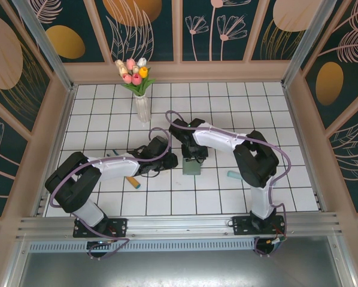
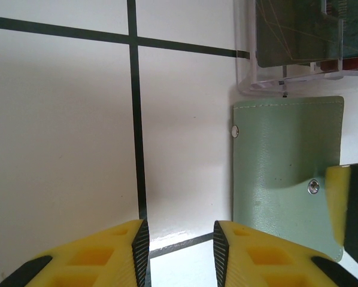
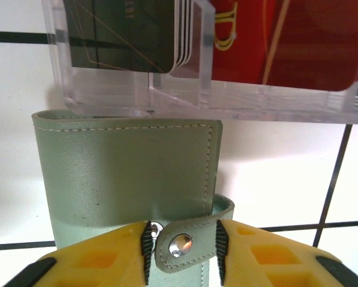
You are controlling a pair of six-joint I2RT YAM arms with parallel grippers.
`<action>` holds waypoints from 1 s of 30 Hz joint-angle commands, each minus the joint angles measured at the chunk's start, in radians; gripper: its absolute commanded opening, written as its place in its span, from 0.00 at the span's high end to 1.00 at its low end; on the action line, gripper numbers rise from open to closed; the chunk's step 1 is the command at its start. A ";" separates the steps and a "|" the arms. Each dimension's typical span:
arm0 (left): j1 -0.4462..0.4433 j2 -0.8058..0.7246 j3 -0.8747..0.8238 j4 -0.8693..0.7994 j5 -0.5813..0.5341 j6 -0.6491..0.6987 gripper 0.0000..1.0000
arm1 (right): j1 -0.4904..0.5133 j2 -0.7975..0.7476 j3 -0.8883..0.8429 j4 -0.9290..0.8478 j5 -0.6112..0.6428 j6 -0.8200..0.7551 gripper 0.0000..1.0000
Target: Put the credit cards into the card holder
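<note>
From above, both arms reach in to the middle of the white tiled bench (image 1: 227,101). The card holder (image 1: 191,168) lies flat there, grey-green, right under the right pincer (image 1: 196,156). The left pincer (image 1: 169,160) sits just beside it on the left. A vase of tulips (image 1: 142,106) stands farther back.

From the left wrist, the left pincer (image 2: 180,226) has its yellow fingers apart, with only bare tile between them. The card holder (image 2: 281,161) lies to the right, closed, its top edge against a clear box (image 2: 251,66). A dark card (image 2: 293,30) stands in that box. One yellow finger (image 2: 339,200) of the right pincer pokes in by the snap tab (image 2: 313,186).

From the right wrist, the right pincer (image 3: 184,230) is closing on the tab (image 3: 191,242) – one black pad on each side, the tab curling up off the holder. Behind it the box (image 3: 167,89) holds the dark card (image 3: 122,36), some white card edges and a red card (image 3: 311,42).
</note>
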 commanded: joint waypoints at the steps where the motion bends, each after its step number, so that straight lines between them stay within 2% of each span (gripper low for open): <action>1: 0.009 0.012 -0.005 0.026 0.014 0.006 0.64 | 0.013 0.011 0.035 -0.065 0.037 0.016 0.68; 8: 0.009 0.019 -0.003 0.026 0.020 0.009 0.64 | 0.015 0.021 0.035 -0.067 0.031 0.016 0.76; 10: 0.010 0.020 -0.004 0.024 0.020 0.011 0.64 | 0.016 0.022 0.039 -0.071 0.033 0.017 0.86; 14: 0.009 0.020 -0.007 0.027 0.020 0.011 0.64 | 0.018 0.020 0.044 -0.071 0.029 0.014 0.95; 20: 0.010 0.032 0.002 0.032 0.031 0.011 0.64 | 0.023 0.008 0.042 -0.021 -0.020 0.000 1.00; 30: 0.009 0.053 0.008 0.041 0.049 0.012 0.64 | 0.026 0.034 0.037 -0.017 -0.022 -0.005 1.00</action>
